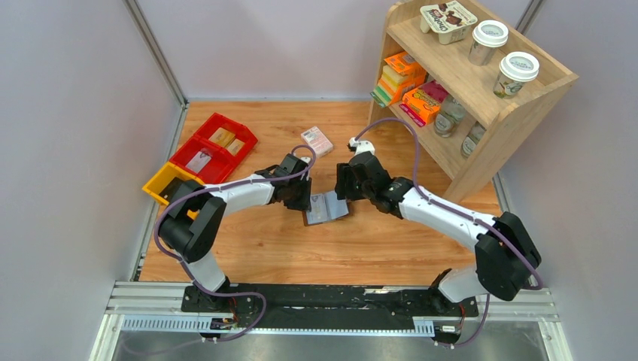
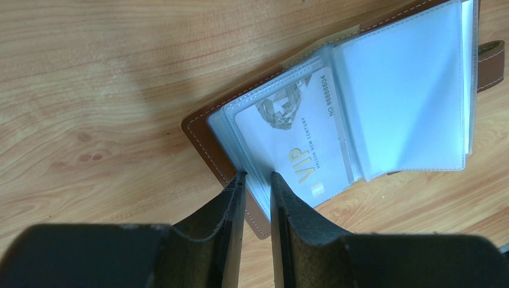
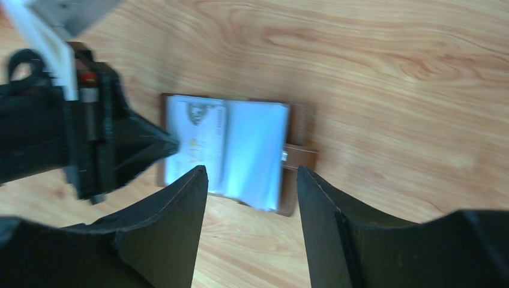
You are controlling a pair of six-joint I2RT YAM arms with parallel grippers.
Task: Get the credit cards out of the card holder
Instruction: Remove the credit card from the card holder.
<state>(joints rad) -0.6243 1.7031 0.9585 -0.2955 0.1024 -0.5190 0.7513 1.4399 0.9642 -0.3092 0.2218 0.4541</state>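
the card holder (image 1: 326, 208) lies open on the wooden table (image 1: 263, 252) between the two arms, its clear blue-grey sleeves fanned upward and its snap tab pointing away from the left arm. one credit card (image 2: 288, 129) – pale, with gold "vip" lettering – sits inside the sleeve nearest the left gripper (image 2: 257, 175), not yet drawn out; whether the other sleeves hold more cards i cannot tell. the left gripper's fingers are drawn close together just over the near edge of the holder, with nothing pinched between them yet, which reads as getting ready for an anchoring hold. the right gripper (image 3: 252, 171) hangs above the holder with its fingers spread wide and nothing between them. the risks from here, as i judge them: the sleeves are slick and floppy, so the right fingers could close on a whole sleeve rather than the card alone, and pulling would then lift or drag the holder instead of freeing the card. if a left pinch also traps the card's edge, the card won't slide at all — or it bends. the two grippers work very near each other, so a descent slightly off line could knock the left fingers. a loose sleeve could also flop over and cover the card.
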